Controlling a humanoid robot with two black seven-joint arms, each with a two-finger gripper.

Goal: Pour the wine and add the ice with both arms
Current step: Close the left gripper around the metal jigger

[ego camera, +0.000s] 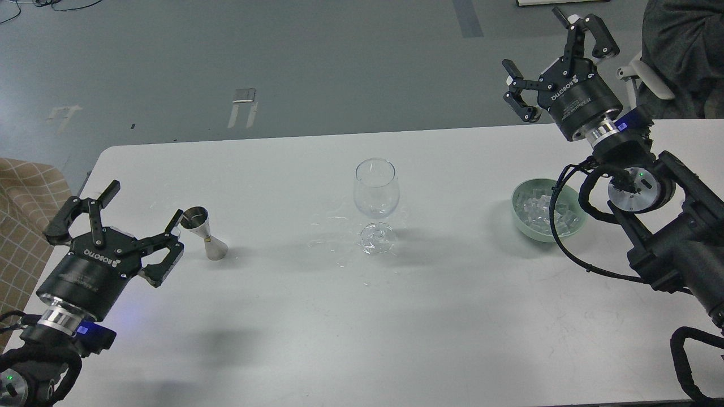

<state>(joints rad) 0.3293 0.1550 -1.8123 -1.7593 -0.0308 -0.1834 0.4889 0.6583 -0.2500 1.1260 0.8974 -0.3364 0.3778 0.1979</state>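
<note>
A clear stemmed glass (376,198) stands upright at the table's middle; I cannot tell whether any wine is in it. A steel jigger (204,233) stands upright at the left. My left gripper (116,220) is open and empty, well above the table at the left, one finger only lining up with the jigger's rim in the view. A pale green bowl (520,220) holding a heap of clear ice (540,210) sits at the right. My right gripper (557,48) is open and empty, raised high over the table, nearer to me than the bowl.
The white table (362,316) has small clear droplets or shards around the glass's foot (339,237). Black cables (571,237) from my right arm loop over the bowl's near side. A dark seated figure (684,51) is at the far right. A beige checked cloth (22,186) lies at left.
</note>
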